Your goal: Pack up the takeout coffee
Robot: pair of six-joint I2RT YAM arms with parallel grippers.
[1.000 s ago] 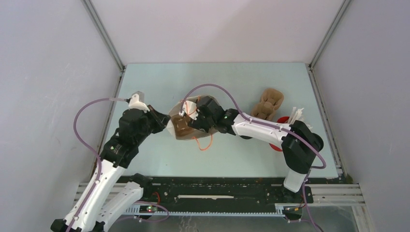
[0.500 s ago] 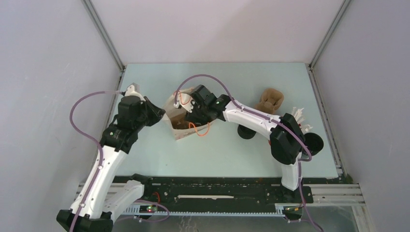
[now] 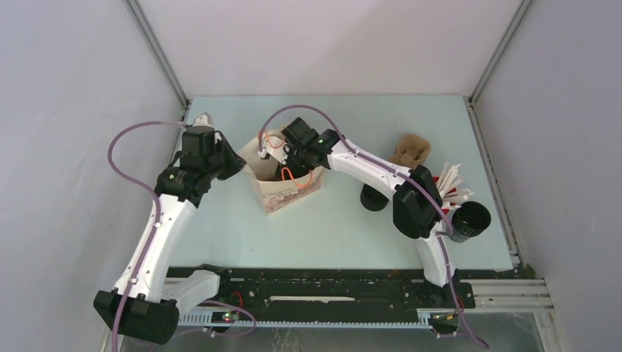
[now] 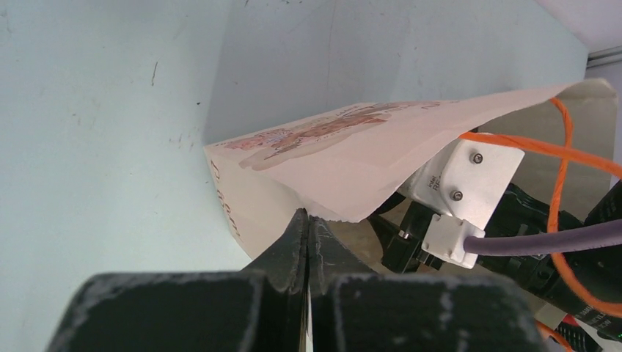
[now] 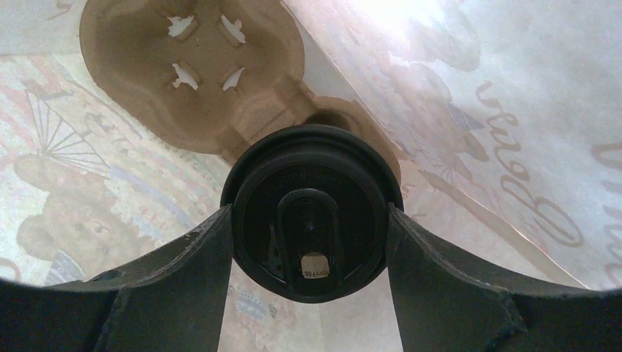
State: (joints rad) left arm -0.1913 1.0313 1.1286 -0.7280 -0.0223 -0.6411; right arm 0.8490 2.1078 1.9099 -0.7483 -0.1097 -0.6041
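Right gripper (image 5: 310, 246): jaws spread wide and clamped on the takeout coffee, a small round all-black disposable cup (image 5: 312, 183), one finger (image 5: 198, 264) on each side of the lid rim. The cup is inside the cream printed paper bag (image 5: 484, 95), upright over the brown moulded-pulp cup carrier (image 5: 194, 66) lying on the bag floor. It looks lined up with the carrier's near well, whose edge peeks out behind the lid. Can't tell if the base is seated or clear of it.

Left gripper (image 4: 308, 231): pinched closed on the bag's top edge, holding the mouth open. The bag's orange cord handles (image 4: 561, 139) cross just beside the right wrist. In the overhead view the bag stands on the pale green table (image 3: 330, 235), between the two arms, with the right wrist buried in it.

Step, my read: lowering the cup into the carrier well.

Next:
- Go straight down until it seats.
- Release and pull out vertically without snagging the handles.
- Left should hold the rim until the right wrist is out.

Risk: an off-centre drop tips the cup.

Cup itself: matte black, lid on, raised sip tab with a small pale patch near its end, faint embossed text around the lid. No spill visible.
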